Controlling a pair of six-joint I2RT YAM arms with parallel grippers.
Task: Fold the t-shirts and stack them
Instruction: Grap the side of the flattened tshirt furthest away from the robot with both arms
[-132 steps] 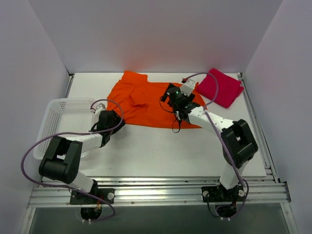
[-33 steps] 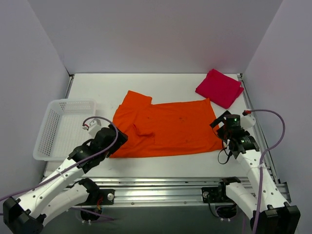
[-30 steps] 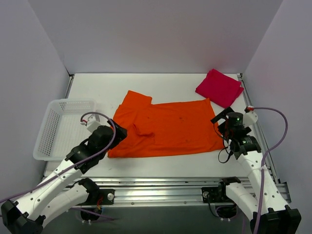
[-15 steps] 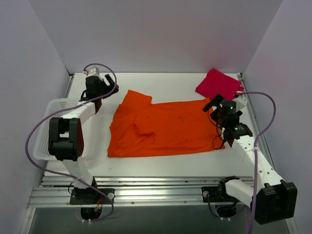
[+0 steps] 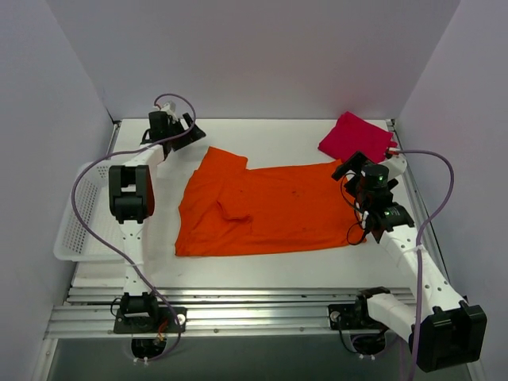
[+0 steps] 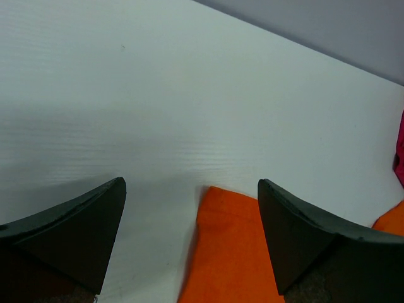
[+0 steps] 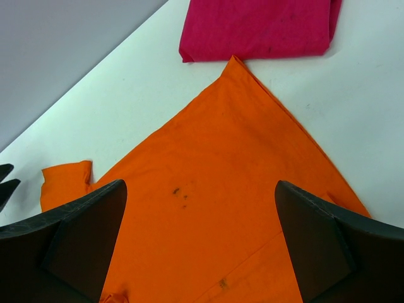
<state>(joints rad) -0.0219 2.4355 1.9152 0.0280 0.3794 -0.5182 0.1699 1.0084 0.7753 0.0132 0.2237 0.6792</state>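
The orange t-shirt lies spread flat in the middle of the table, with one sleeve folded over its left part. The red t-shirt lies folded at the back right. My left gripper is open and empty at the back left, just beyond the orange shirt's far left sleeve corner, which shows between its jaws. My right gripper is open and empty above the shirt's far right corner. In the right wrist view its jaws frame the orange shirt, with the red shirt beyond.
A white mesh basket stands at the left edge, partly behind the left arm. White walls close the back and both sides. The red shirt's edge shows at the far right of the left wrist view.
The orange shirt was drawn toward the front and spread out, then released. My left arm swung from the front left to the back left corner. My right gripper moved right, toward the shirt's right edge.
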